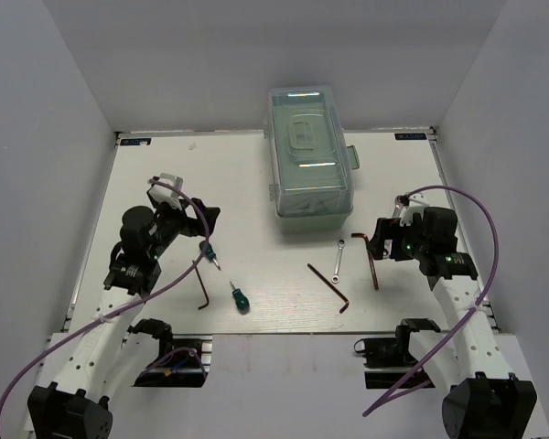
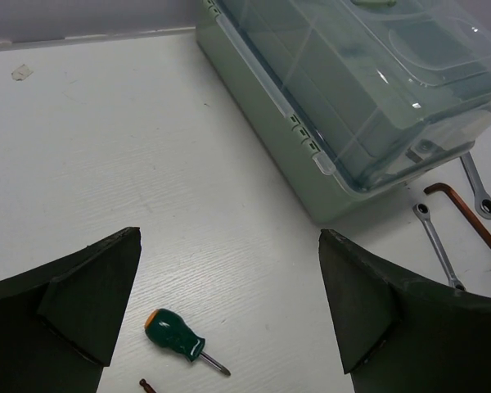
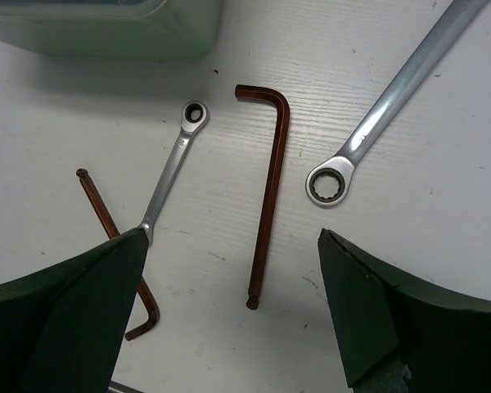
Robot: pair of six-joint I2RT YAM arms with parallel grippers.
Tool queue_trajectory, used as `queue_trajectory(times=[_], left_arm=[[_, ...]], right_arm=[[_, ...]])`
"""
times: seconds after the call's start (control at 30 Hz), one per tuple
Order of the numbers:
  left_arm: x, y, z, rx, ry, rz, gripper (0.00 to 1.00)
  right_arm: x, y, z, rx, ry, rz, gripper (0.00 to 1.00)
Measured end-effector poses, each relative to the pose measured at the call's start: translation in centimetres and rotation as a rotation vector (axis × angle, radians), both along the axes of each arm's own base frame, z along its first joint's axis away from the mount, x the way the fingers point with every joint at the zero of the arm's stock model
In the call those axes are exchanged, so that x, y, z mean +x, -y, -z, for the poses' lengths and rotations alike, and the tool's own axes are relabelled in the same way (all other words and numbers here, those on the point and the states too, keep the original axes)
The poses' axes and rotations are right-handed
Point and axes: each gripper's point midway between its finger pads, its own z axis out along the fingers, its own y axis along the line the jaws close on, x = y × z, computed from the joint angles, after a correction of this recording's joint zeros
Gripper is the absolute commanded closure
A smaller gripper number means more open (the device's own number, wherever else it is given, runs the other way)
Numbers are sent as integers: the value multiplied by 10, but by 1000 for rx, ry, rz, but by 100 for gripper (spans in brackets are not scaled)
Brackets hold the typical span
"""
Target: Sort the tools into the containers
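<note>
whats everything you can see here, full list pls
toolbox: 1, pale green with a clear lid, far middle of the table, lid shut
screwdrivers: 2, green handles, left half; one by the left jaws, one nearer the front edge
hex keys: 3, reddish-brown; left, centre, right
wrenches: 2, silver; one in front of the toolbox's right corner, one by the right jaws
table: 1, white
walls: pale grey, left, back and right
left arm: black and white, near left, jaws open
right arm: black and white, near right, jaws open over the right hex key
</note>
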Motion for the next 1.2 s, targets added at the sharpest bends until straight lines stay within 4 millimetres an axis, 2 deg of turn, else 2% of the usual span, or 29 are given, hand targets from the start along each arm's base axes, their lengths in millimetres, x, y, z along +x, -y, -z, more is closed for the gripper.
queue_trajectory(times=[0.23,0.27,0.3,0.33,0.37,0.4,0.43,0.5,0.53,0.57,0.6,0.63,0.67,0.7,0.73,0.8,0.87,0.9,0.93,1.03,1.13,1.2], left_arm=[[-1,3,0,-9,-6,14,0],[-1,3,1,-9,-8,16,7],[-1,4,2,-11,-13,17,13],[-1,4,3,-14,-17,19,24],[-1,5,4,-17,-23,22,41],[-1,6,5,-23,-30,24,85],[0,7,6,-25,-36,30,100],[0,10,10,-25,-49,49,100],[1,12,13,-25,-58,57,100],[2,14,16,-25,-73,68,91],[3,16,21,-25,-89,76,51],[3,17,25,-20,-101,83,34],[3,19,29,-18,-113,92,24],[4,20,31,-23,-126,97,13],[4,21,34,-21,-134,104,12],[3,24,37,-30,-152,118,12],[3,27,40,-38,-163,133,14],[3,30,40,-45,-167,146,21],[3,33,40,-55,-172,159,33],[4,41,44,-76,-190,200,43],[5,47,49,-84,-206,234,44],[4,49,51,-88,-214,250,36]], right_arm=[[1,1,2,-4,-5,5,9],[1,1,2,-7,-5,3,9],[1,1,2,-11,-3,-5,24],[1,-1,2,-14,2,-28,46],[0,-3,1,-23,15,-69,76],[0,-7,0,-23,22,-108,100],[1,-12,-3,-9,14,-140,100],[9,-20,-18,20,-23,-191,100],[22,-27,-36,38,-37,-222,100],[44,-34,-58,51,-23,-249,90],[65,-41,-82,62,-2,-275,69],[89,-49,-105,74,27,-299,56],[111,-58,-127,81,69,-320,44],[130,-67,-147,81,107,-341,18],[147,-78,-163,85,140,-360,13],[167,-97,-183,86,182,-390,13],[180,-117,-190,85,201,-415,20],[185,-125,-189,93,198,-419,24],[189,-136,-184,110,188,-425,28],[201,-156,-164,158,141,-419,30],[220,-168,-148,197,122,-400,30],[234,-176,-143,223,121,-386,30]])
